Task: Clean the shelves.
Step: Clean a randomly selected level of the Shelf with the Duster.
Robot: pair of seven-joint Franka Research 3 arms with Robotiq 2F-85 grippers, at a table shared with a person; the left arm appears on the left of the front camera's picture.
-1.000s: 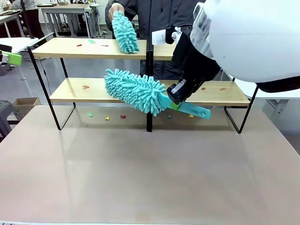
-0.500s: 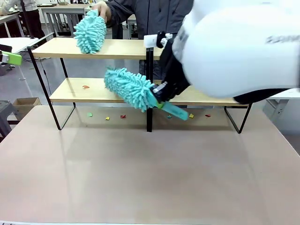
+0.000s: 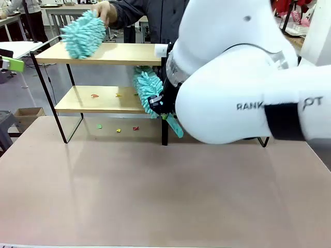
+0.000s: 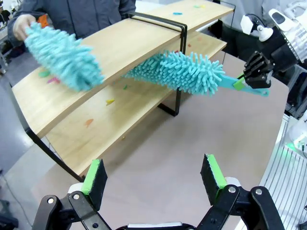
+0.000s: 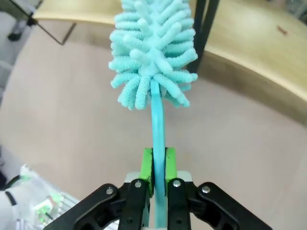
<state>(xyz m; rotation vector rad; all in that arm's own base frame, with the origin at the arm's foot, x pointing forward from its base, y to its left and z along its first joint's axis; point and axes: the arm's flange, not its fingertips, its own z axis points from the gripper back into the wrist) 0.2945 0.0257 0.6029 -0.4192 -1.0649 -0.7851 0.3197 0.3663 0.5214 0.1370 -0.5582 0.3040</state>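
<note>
1. the wide two-tier shelves of light wooden boards on a thin black frame (image 3: 103, 53) stand at the far side of the greyish-brown tabletop (image 3: 155, 196). in the front view the right arm's white casing (image 3: 232, 77) hides their right half.
2. the right gripper (image 5: 159, 165) is clamped on the flat turquoise handle of a fluffy turquoise microfibre duster (image 5: 151, 57). the green pads press both sides of the handle, and its end sticks out past the fingers.
3. that duster's head sits at the central black upright (image 4: 180, 62), between the two boards (whether it touches the lower board is hard to tell).
4. a person's hand (image 3: 106, 11) holds a second turquoise duster (image 3: 83, 33) on the left end of the top board. it is motion-blurred, so its outline is soft.
5. the left gripper (image 4: 153, 175) hovers above the tabletop near the shelves, jaws spread wide with nothing between them.
6. small coloured scraps (image 3: 94, 95) lie on the lower board and on the tabletop beneath it. they are too small to identify.
</note>
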